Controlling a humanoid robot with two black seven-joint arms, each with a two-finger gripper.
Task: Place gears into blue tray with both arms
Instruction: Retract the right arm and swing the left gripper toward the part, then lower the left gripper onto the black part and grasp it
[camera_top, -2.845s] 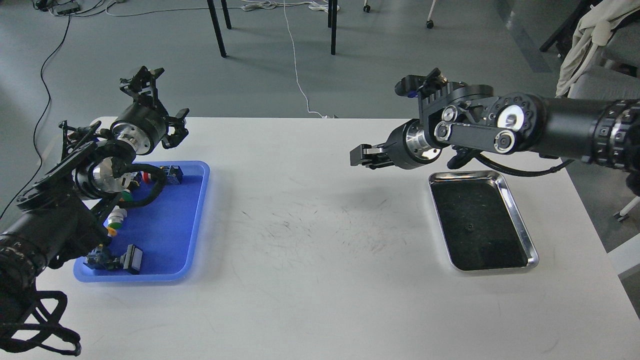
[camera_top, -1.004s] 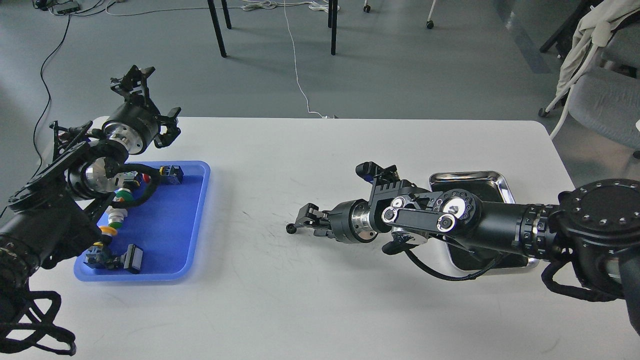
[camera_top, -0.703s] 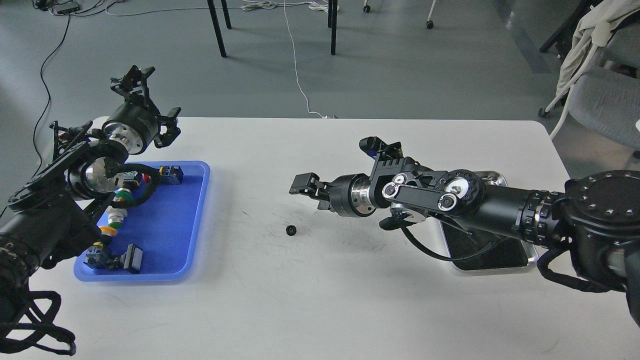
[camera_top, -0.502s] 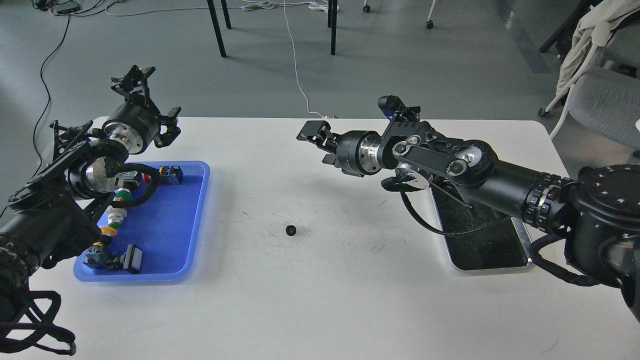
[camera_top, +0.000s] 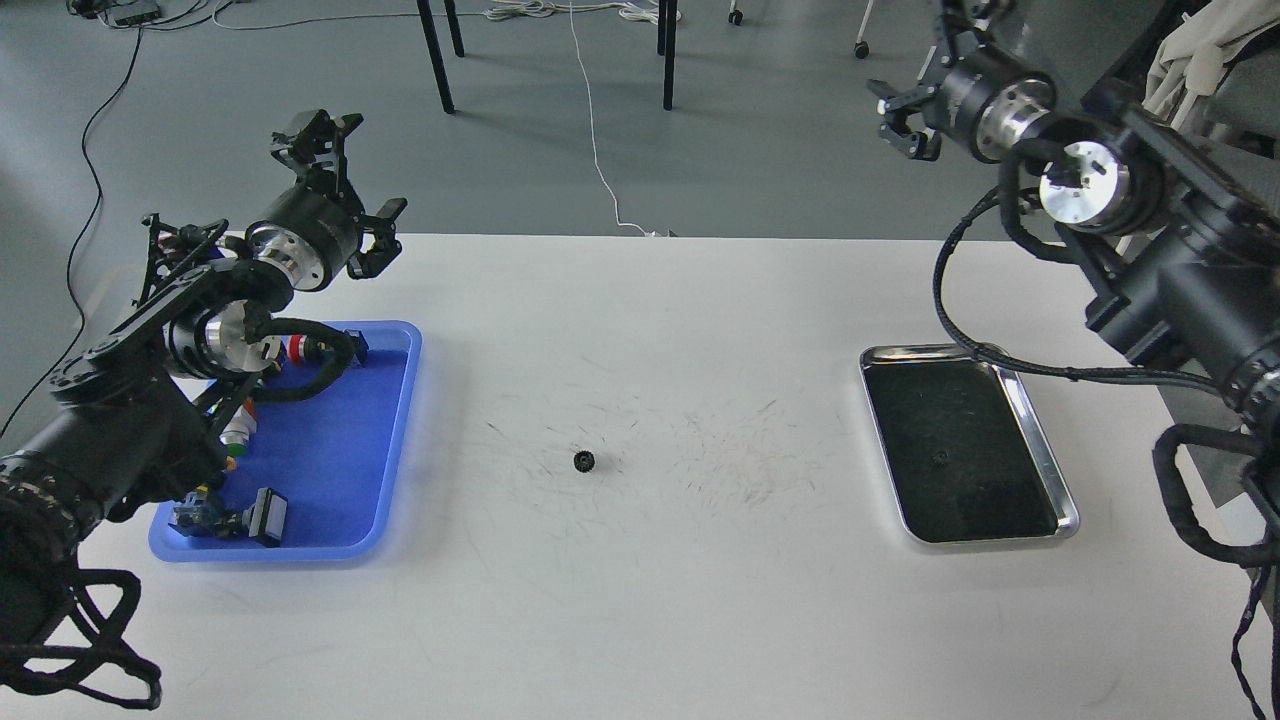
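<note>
Black gear, first (camera_top: 584, 461): flat on bare desk (camera_top: 640, 600), mid-surface, well apart from both trays.
Black gear, second (camera_top: 939, 457): faint speck inside steel tray (camera_top: 1068, 500).
Blue tray (camera_top: 395, 440): holds coloured switches (camera_top: 235, 435); no gear visible inside.
Left tool (camera_top: 335, 170): raised beyond tray's far end, fingers spread, empty.
Right tool (camera_top: 905, 125): high above desk's far right, fingers spread.
Progress: one set down on desk; both gears left to move, by judgement.
</note>
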